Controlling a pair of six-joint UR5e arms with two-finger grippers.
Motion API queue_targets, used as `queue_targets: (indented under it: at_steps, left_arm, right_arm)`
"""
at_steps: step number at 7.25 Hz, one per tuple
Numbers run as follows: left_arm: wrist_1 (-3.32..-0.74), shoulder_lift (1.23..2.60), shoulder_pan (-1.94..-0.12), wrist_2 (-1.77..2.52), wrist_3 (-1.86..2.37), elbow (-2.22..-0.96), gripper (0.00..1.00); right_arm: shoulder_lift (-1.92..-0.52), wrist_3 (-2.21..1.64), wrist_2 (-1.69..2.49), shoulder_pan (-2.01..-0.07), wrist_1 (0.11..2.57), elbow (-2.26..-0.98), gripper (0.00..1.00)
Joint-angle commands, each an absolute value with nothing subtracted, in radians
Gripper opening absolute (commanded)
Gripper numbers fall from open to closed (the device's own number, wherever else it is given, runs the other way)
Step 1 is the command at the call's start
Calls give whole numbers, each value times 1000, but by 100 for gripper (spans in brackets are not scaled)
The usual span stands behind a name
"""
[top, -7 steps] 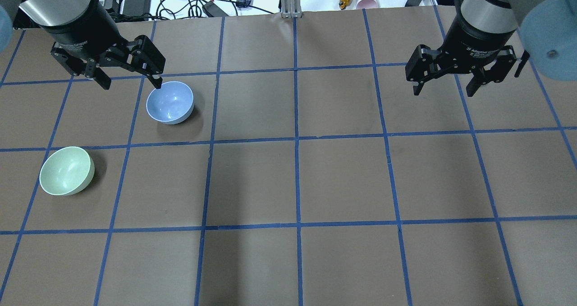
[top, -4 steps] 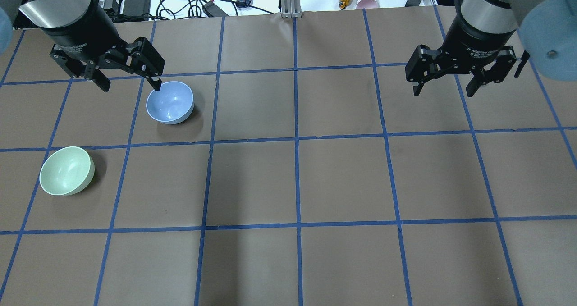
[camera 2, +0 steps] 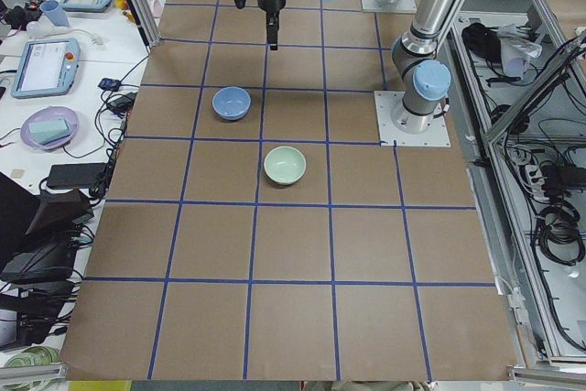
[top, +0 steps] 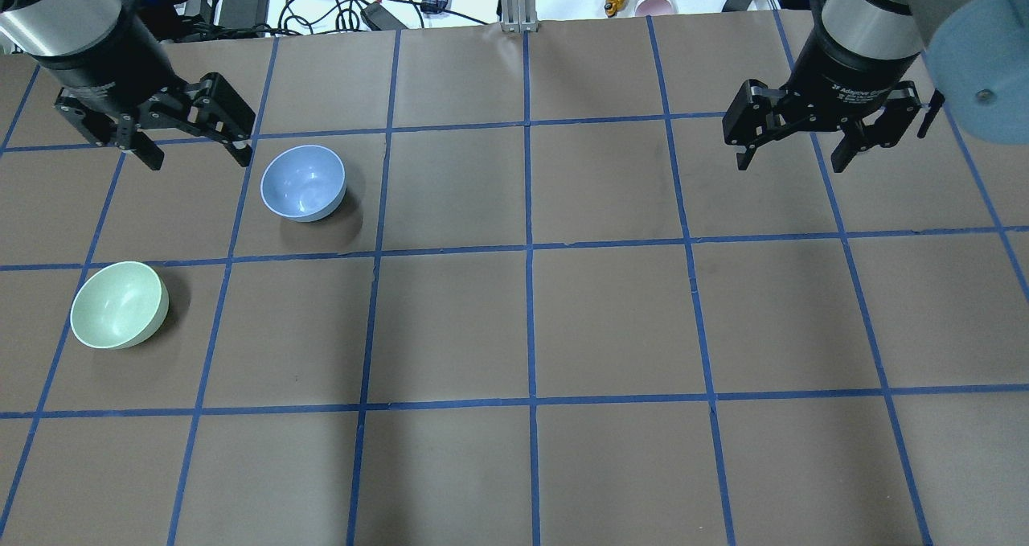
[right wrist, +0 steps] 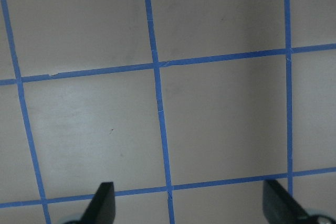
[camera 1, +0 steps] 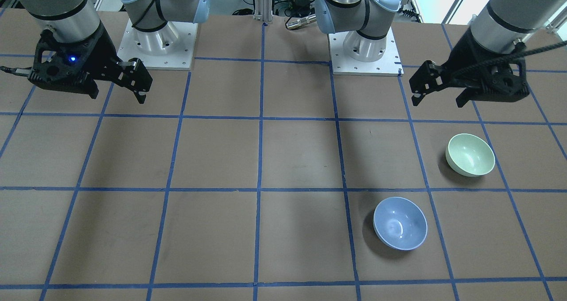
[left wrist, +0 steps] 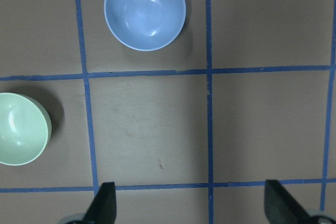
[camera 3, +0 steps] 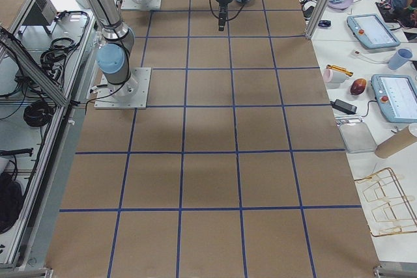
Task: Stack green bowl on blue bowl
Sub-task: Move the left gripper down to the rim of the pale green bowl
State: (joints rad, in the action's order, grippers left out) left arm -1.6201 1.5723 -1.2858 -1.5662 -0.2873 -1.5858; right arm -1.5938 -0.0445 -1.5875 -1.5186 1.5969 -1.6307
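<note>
Jaws on the left arm are spread wide with nothing between them. They hang above the tabletop [top: 611, 321], clear of both bowls. In the overhead view they sit up and to the left of the blue bowl [top: 303, 182], and the nearer finger stops short of its rim. The left wrist camera looks down past both dark fingertips. It shows the blue bowl [left wrist: 145, 10] near the top and the green bowl [left wrist: 21, 128] at the left edge, partly cut off by the frame.

The blue bowl [camera 1: 400, 223] stands upright and empty inside one square of the blue tape grid [top: 528, 248], its white rim unbroken all round. From it, the green bowl [top: 119, 304] lies in the diagonally adjoining square, closer to the robot and farther toward the robot's left. It is also upright and empty. The two bowls are apart, with a crossing of tape lines between them. In the front-facing view the green bowl [camera 1: 470, 154] is above and to the right of the blue bowl. The left-side view shows the green bowl [camera 2: 285, 165] nearer the camera than the blue bowl [camera 2: 232, 103].

The right arm's jaws are likewise parted and hold nothing. They hang well away from the blue bowl, across the tabletop on the robot's right. The right wrist camera shows only brown surface and tape lines beyond the fingertips.
</note>
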Motion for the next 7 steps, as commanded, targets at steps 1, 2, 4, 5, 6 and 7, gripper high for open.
queue_targets:
  at_steps: [1, 2, 4, 5, 6, 7]
  left_arm:
    - [-1597, 1581, -1116, -1563, -482, -1682, 100]
    - [-1480, 1601, -1059, -1566, -559, -1730, 100]
    - [-1323, 1666, -929, -1565, -661, -1788, 100]
    - [-1277, 1695, -892, -1563, -716, -1799, 100]
    - [-1240, 1725, -849, -1559, -748, -1808, 100]
    - [-1180, 1756, -816, -1555, -776, -1821, 100]
  right_arm:
    - [-1594, -44, -1588, -1519, 1597, -1631, 100]
    - [-1594, -44, -1588, -1519, 1597, -1631, 100]
    - [-1594, -44, -1588, -1519, 1597, -1631, 100]
    - [-1594, -44, -1588, -1519, 1597, -1631, 100]
    - [-1594, -44, -1588, -1519, 1597, -1631, 100]
    - [-1594, -44, -1588, -1519, 1597, -1631, 100]
